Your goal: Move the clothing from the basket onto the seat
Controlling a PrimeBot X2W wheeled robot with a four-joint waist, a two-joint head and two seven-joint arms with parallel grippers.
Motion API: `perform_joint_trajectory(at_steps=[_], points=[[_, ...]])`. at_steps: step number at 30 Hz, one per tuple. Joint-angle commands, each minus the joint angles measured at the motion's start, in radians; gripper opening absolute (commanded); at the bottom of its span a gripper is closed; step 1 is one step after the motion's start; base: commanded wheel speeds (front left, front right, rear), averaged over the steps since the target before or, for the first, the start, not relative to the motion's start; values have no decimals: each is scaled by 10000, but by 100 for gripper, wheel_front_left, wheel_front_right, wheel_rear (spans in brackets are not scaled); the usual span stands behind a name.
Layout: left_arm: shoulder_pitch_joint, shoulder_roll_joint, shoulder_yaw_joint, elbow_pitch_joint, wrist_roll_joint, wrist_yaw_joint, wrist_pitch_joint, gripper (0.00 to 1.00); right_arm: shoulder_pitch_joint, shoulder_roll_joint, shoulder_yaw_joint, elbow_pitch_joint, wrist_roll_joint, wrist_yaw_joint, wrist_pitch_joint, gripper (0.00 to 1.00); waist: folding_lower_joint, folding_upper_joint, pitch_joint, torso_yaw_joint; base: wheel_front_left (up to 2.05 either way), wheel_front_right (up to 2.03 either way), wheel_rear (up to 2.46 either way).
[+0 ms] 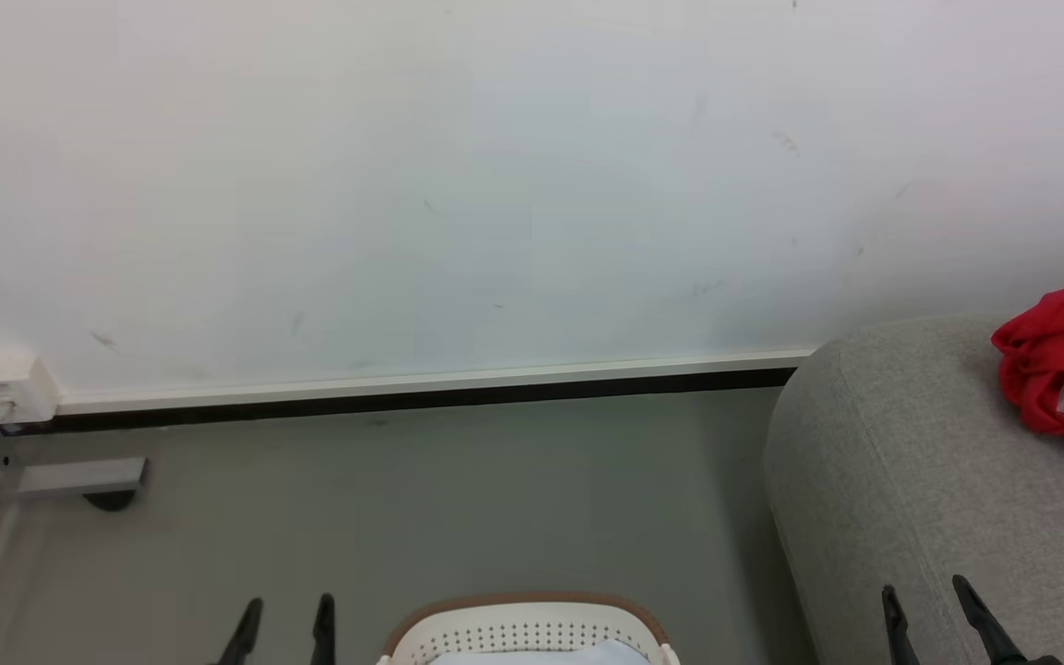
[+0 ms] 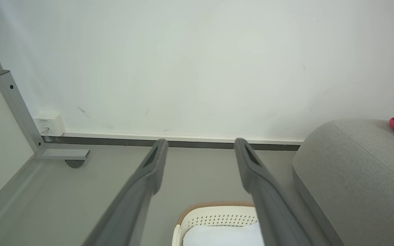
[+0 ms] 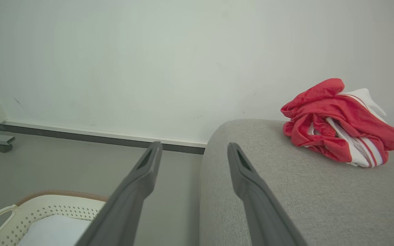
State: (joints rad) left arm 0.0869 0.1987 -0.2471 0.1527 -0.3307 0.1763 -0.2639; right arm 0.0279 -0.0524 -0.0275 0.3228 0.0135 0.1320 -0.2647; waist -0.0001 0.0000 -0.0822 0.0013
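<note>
Red clothing (image 3: 340,124) with white bands lies in a crumpled heap on the grey seat (image 3: 303,191), near the wall; its edge also shows in the head view as clothing (image 1: 1063,369) on the seat (image 1: 911,480). The cream basket (image 1: 527,633) with brown rim stands on the floor at the bottom centre, something pale white inside it. My left gripper (image 1: 284,605) is open to the left of the basket, holding nothing. My right gripper (image 1: 923,591) is open over the seat's front corner, also holding nothing. In the wrist views the left gripper (image 2: 200,145) and right gripper (image 3: 193,148) show spread fingers.
A white wall with a dark skirting strip (image 1: 403,397) runs behind the grey floor. A grey metal frame with a foot and caster (image 1: 79,480) stands at the left, a small white box (image 1: 6,388) above it. Floor lies between basket and wall.
</note>
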Motion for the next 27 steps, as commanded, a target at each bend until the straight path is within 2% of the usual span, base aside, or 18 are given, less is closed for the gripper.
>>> perform_joint_trajectory(at_steps=[1,9,19,20,23,27], points=[[181,-82,184,-22,156,-40,-5,100,136,20,62,52,133,-26,7,100,1,0,12,24,0,0,0],[421,-549,984,177,889,-654,-6,100,-185,13,191,147,429,-26,7,100,1,0,72,84,0,0,0],[359,-1007,1445,305,1343,-1283,-7,100,-253,15,183,152,507,-26,7,100,1,0,110,116,0,0,0],[310,-1015,1424,317,1268,-1301,3,0,-198,21,197,136,435,0,0,0,1,0,109,117,0,0,0],[365,-1067,1395,573,1255,-1331,20,0,-43,52,200,381,438,2,15,0,2,0,114,119,0,0,0],[182,-1089,1570,648,477,-1430,273,0,-240,48,18,440,1267,1,328,0,2,0,137,114,0,0,0]])
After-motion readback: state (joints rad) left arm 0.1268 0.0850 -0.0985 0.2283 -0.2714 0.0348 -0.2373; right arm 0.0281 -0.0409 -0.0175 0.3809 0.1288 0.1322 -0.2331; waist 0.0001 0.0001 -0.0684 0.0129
